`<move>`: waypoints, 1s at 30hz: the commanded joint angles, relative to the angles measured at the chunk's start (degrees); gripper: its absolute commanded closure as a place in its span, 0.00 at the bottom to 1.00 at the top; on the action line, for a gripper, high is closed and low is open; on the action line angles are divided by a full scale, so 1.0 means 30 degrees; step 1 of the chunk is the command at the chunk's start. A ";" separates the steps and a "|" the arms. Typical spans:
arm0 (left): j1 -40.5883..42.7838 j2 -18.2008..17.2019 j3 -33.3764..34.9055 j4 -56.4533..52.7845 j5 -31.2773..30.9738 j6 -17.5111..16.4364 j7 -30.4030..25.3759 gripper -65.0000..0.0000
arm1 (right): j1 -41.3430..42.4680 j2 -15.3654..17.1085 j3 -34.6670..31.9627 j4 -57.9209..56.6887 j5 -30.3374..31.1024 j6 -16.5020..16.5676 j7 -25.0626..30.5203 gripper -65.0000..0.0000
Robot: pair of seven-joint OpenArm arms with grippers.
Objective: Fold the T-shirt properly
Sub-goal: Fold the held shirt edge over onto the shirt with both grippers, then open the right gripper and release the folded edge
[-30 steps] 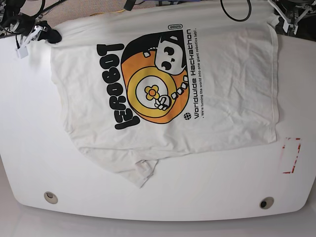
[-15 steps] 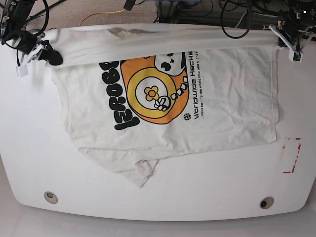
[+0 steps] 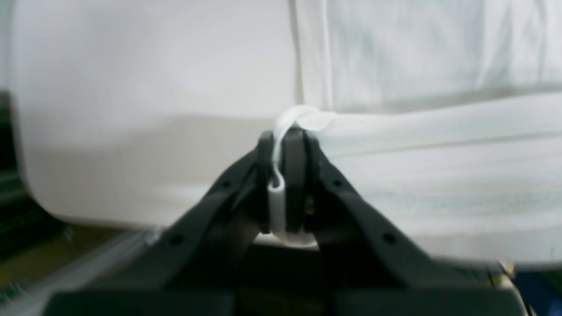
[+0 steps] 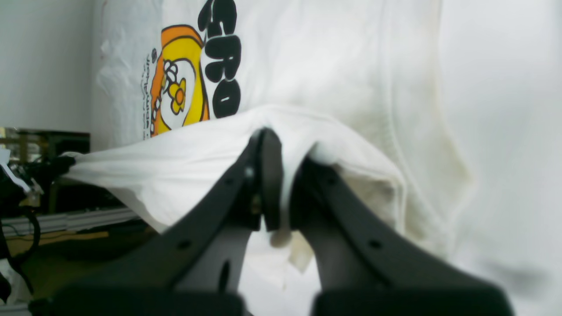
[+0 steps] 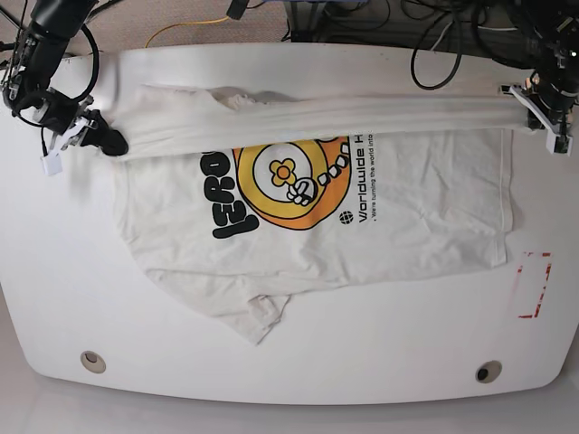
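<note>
T-shirt point(image 5: 407, 194) | soft, light, limp | left gripper point(image 3: 285, 145) clamps far hem corner, right gripper point(image 4: 283, 171) clamps far shoulder | table point(image 5: 289, 353)

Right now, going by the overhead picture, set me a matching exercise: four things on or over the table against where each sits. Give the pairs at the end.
Things
1. left tool
2. right tool
3. red dashed rectangle
4. loose sleeve of the T-shirt

Places
A. on the bare table, off the shirt's right edge
B. at the shirt's near edge, pointing toward the camera
C. at the view's right end of the lifted fold, shut on cloth
D. at the view's left end of the lifted fold, shut on cloth

Pairs: 1-C, 2-D, 3-A, 4-B
</note>
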 commanded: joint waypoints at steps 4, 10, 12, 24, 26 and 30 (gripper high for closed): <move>-0.0833 -0.1101 0.0443 0.0041 0.0477 0.0207 -0.0283 1.00 | 0.0694 0.0587 0.0405 0.0017 -0.1516 -0.0032 0.0714 1.00; -0.1946 -0.1863 0.1263 -0.1629 0.0477 0.0207 -0.0283 1.00 | 0.1310 0.0587 0.0288 -0.0013 -0.2541 -0.0032 0.0773 1.00; -0.2005 -0.2214 0.1263 -0.2421 0.0477 0.0207 -0.0283 1.00 | 0.1310 0.0557 0.0317 -0.0042 -0.2834 -0.0032 0.0773 0.96; -0.2943 -0.2537 0.1967 -0.4296 0.0447 0.0207 -0.0312 0.44 | 0.1105 0.0587 0.0405 0.0105 -0.3714 -0.0032 0.1066 0.27; -0.2943 -0.2537 0.2348 -0.4120 0.0359 0.0207 -0.0312 0.43 | 0.0489 0.0587 0.0522 0.0485 -0.2864 -0.0032 0.0743 0.24; -0.2913 -0.2537 0.2465 -0.3739 0.0359 0.0207 -0.0312 0.43 | -0.1562 0.0001 0.1138 0.2185 -0.0725 -0.0032 0.0509 0.24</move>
